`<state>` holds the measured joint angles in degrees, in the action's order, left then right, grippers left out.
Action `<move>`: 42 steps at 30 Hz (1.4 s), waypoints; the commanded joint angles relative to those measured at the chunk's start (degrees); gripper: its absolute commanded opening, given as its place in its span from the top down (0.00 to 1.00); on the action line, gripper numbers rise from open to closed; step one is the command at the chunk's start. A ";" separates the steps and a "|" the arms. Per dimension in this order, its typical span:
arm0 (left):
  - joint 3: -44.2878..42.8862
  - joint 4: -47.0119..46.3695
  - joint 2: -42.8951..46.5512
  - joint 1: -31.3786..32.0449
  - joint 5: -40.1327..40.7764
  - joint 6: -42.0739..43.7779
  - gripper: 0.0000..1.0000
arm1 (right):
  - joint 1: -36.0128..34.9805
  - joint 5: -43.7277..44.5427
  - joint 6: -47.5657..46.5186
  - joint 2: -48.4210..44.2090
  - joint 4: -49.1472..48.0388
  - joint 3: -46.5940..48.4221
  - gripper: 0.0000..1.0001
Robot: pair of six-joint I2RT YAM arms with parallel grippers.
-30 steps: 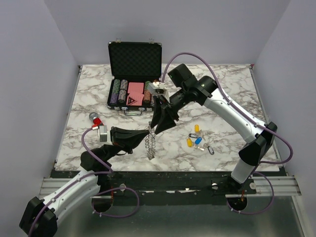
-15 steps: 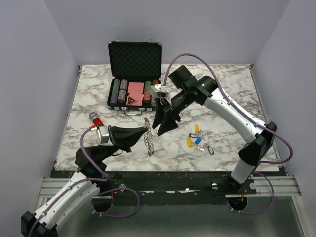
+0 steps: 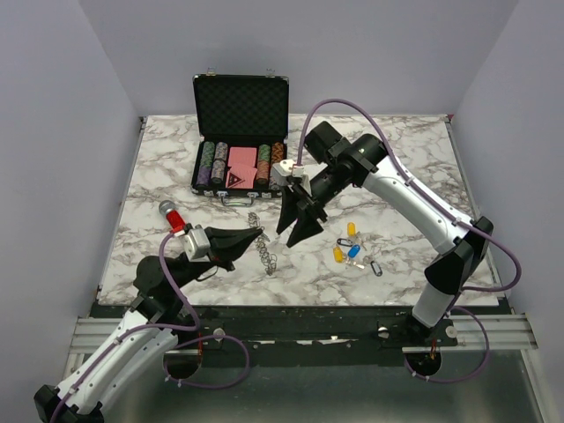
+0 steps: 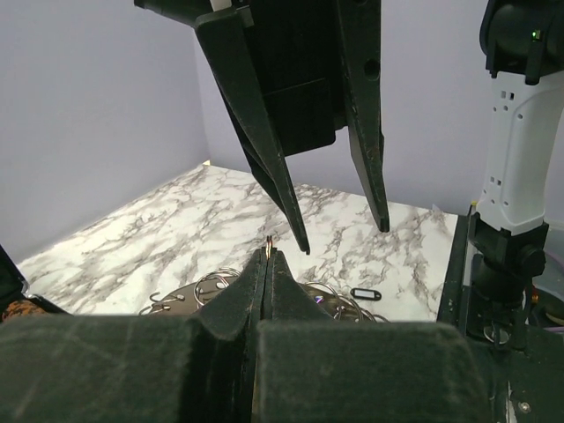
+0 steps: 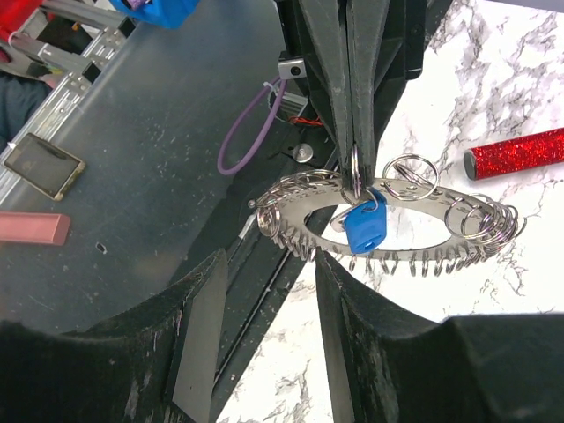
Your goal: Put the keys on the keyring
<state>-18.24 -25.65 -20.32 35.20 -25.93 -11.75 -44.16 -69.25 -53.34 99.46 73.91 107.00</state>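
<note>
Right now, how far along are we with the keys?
Not done yet: one blue-headed key hangs on the silvery spiky metal keyring. In hand: left tool pinches that ring; right tool open, empty. Left: yellow-headed keys and a loose blue key on the marble table.

The white bench (image 3: pixel 397 150) is veined in grey marble, with a black case (image 3: pixel 241 101) of striped chips (image 3: pixel 213 159) and a pink card (image 3: pixel 242 159) at the far side, yellow and blue keys (image 3: pixel 348 247) near right, a glittery red tube (image 5: pixel 515 152) near left, and a silvery keyring (image 5: pixel 414 256) with a blue-headed key (image 5: pixel 365 227) by the black left claw (image 3: pixel 256 235) and black right claw (image 3: pixel 288 236).
</note>
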 commanded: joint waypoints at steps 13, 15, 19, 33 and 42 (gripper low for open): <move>2.59 -7.99 1.60 -0.40 0.09 -7.74 1.00 | -0.66 4.73 5.86 2.40 -5.96 0.93 0.47; 4.26 -11.87 1.51 -0.40 0.79 -11.53 1.00 | -1.36 5.97 7.46 2.67 -7.46 1.45 0.47; 7.77 -19.25 1.68 -0.48 2.55 -17.68 1.00 | -2.94 6.50 8.16 2.67 -7.90 1.46 0.47; 11.03 -29.80 -1.04 -0.66 1.32 -26.30 1.00 | -3.74 6.07 13.35 1.09 -11.86 -1.53 0.47; 11.38 -30.69 -1.57 -0.66 2.90 -25.78 1.00 | -5.49 -0.01 15.55 0.91 -11.68 -2.94 0.47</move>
<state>-7.46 -52.42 -21.98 34.87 -24.67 -36.82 -48.34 -65.84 -39.29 101.56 62.81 105.23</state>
